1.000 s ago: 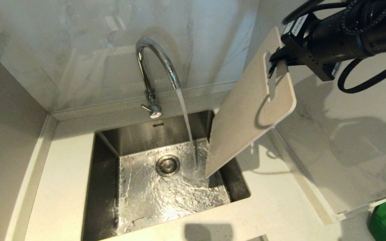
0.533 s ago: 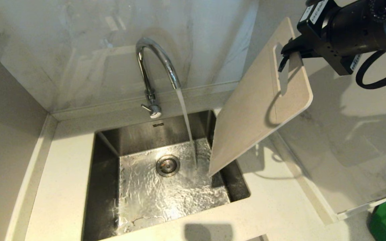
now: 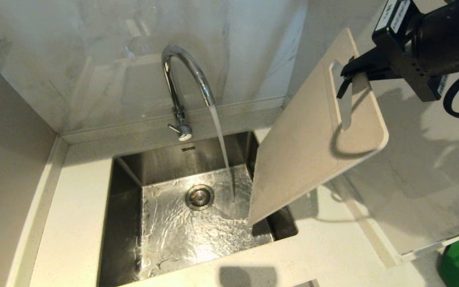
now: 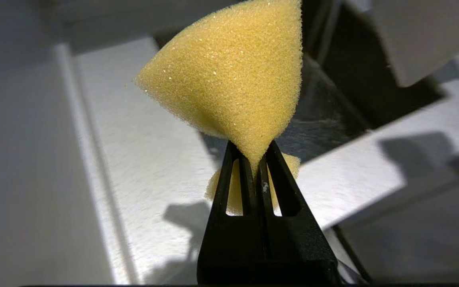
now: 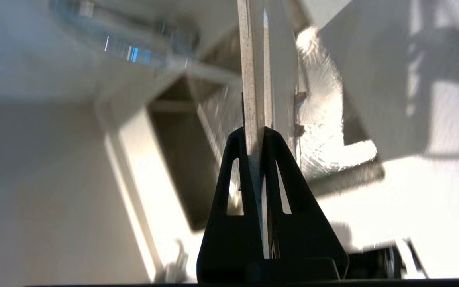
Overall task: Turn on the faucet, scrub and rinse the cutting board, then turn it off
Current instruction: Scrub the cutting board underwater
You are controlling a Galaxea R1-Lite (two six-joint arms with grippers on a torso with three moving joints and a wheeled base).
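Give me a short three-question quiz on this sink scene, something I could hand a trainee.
1. True or false: water is running from the faucet into the sink.
2. What does the left pincer hold? A) a brush B) a yellow sponge C) nothing
3. Fill in: the right pincer grips the cutting board at its ____ end, the board tilted with its lower corner over the sink.

Key: 1 true; 2 B; 3 slot-handle
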